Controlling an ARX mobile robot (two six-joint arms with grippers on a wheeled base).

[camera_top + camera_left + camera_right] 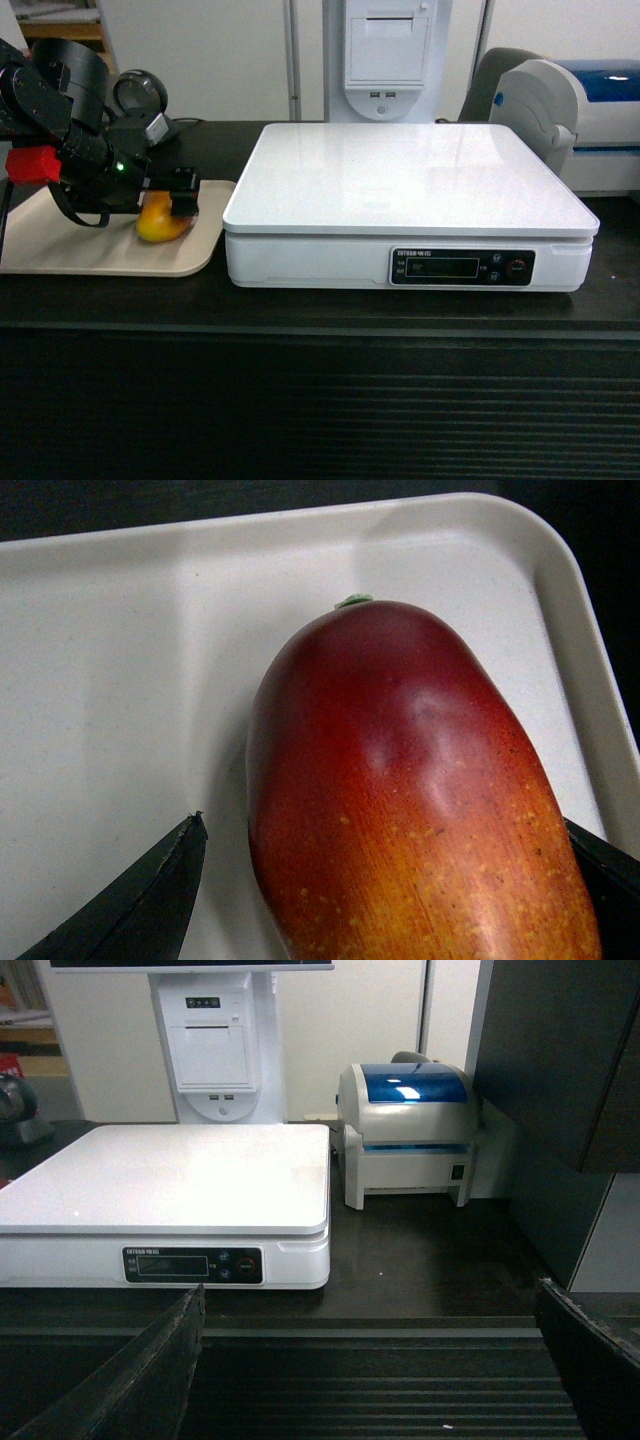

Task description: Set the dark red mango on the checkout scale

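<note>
**Mango on tray, gripper straddling, scale vacant**

Item one: oblong smooth-skinned dark red mango (410,800), red at the stem end, fading to speckled orange-yellow toward the camera. Lying on its side on a flat beige rectangular tray (60,250), toward the tray's right corner, just beside the scale. Not yet lifted, to judge by the shadow close under it.

Item two: left gripper (178,203), black, with fingertips (150,900) spread to either side of the fruit's orange end. Left finger clearly apart from the skin; right finger close against it, contact uncertain. Positioned across the narrow width, presumably so that closing clamps the sides rather than the rounded ends.

Item three: large white boxy electronic scale (410,170), glossy square platform bare, black display panel facing forward. Standing on the long black checkout counter (320,305) with ribbed front, right of the tray, so only a short lift and sideways carry appears needed.

Item four: right gripper (370,1360), fingers wide apart, holding nothing, hanging low in front of the counter and well clear of the platform.

Also present: white label printer with blue lid (410,1130), beside the scale's right edge.
</note>
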